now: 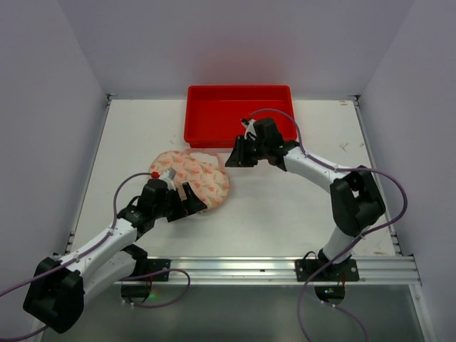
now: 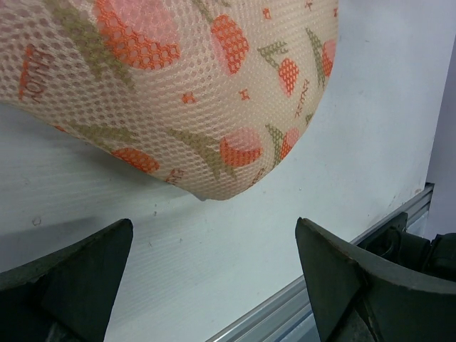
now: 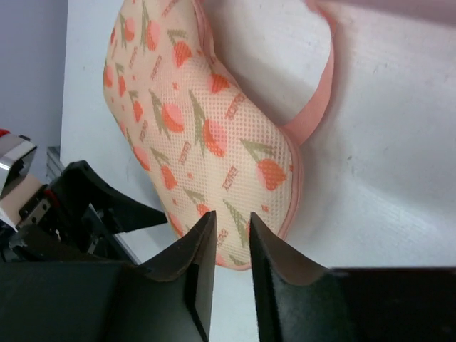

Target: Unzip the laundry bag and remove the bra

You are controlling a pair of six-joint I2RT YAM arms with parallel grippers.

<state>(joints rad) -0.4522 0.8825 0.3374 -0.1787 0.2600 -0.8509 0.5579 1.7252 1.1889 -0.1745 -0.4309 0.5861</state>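
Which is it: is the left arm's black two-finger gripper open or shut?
Open: the left gripper holds its fingers wide apart, only white table between them; the cream, pink-printed mesh pouch lies just beyond.

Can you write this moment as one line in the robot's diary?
laundry bag: on table | left pincer: open wide, near bag edge | right pincer: narrow gap, empty, near bag
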